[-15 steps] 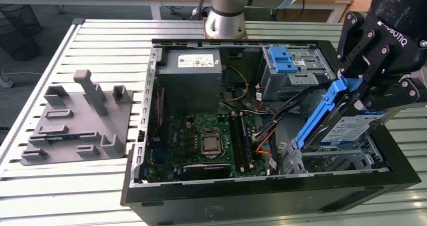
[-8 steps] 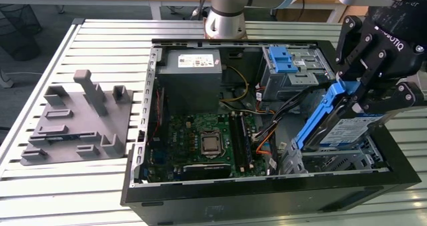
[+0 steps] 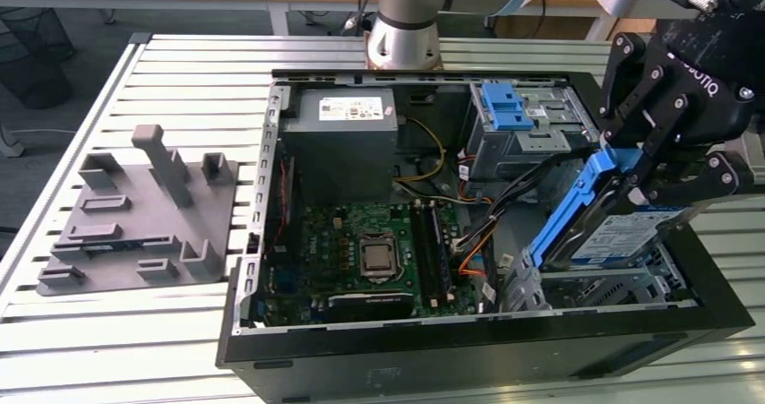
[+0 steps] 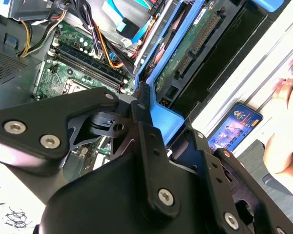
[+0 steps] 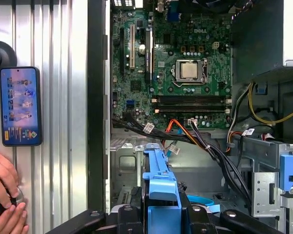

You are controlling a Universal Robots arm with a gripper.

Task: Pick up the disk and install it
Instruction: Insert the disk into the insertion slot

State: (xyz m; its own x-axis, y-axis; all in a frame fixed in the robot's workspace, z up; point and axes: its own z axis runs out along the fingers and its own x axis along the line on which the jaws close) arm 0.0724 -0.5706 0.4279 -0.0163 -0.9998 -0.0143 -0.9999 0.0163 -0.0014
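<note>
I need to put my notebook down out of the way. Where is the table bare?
The table has bare slats around the grey fixture, on the exterior view's left, out to its edges. Crowded: the open computer case, where the gripper holds the disk; a phone and a hand sit beside it.

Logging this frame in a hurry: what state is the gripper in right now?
Gripper: shut on the disk, gripping its blue carrier end and holding it tilted over the open computer case.

Disk point(image 3: 615, 234) upper end hidden behind hand point(image 3: 655, 173); arm point(image 3: 407, 19) cropped at edge.
</note>
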